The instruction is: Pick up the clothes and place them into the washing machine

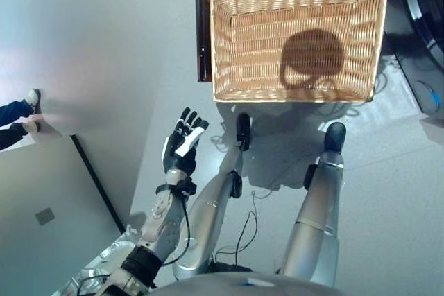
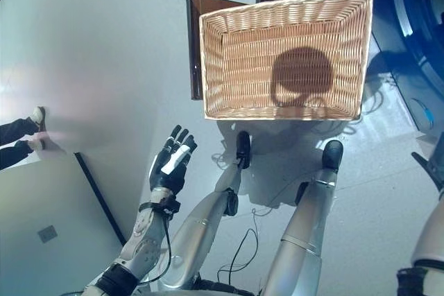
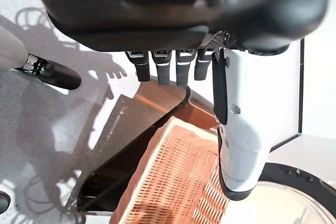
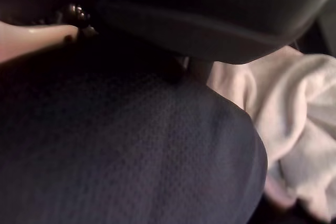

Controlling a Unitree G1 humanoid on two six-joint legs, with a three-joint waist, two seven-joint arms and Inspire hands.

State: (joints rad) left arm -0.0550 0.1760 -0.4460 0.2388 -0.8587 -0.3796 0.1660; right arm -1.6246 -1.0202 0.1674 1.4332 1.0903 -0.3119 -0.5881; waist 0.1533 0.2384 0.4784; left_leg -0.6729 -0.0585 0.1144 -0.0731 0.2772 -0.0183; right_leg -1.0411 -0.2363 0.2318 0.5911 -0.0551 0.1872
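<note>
The shallow wicker basket rests on the low dark brown box and holds no clothes. It also shows in the left wrist view. My left hand is open and empty, held above the floor in front of the basket's left corner. My right hand is close over a dark navy cloth, with a white cloth bunched beside it. The washing machine stands right of the basket.
A person's legs and shoes show at the left edge. A pale panel with a dark edge lies on the floor at the lower left. The machine's round door is beyond the basket.
</note>
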